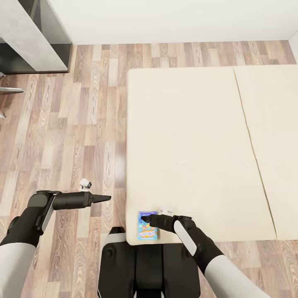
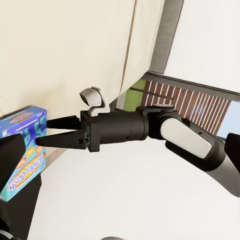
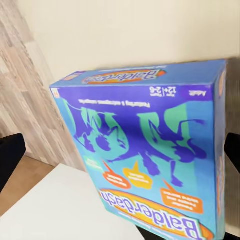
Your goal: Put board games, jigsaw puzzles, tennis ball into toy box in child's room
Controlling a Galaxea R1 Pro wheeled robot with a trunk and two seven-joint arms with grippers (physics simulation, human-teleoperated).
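Here the small blue board game point(image 1: 147, 227) lay flat at the bed's point(image 1: 194, 145) near corner, partly hidden by the right claw point(image 1: 145, 218) — spread, one finger at each side of the box. The left claw point(image 1: 105, 199) hung over the floor point(image 1: 62, 136), spread open.

Arms: 2, white upper shells, black forearms with white side panels.
Left gripper point(image 1: 105, 199): black, tapered.
Right gripper point(image 2: 50, 131): black, 2 pointed fingers, small white-grey camera mount.
Trunk point(image 1: 151, 265): black.
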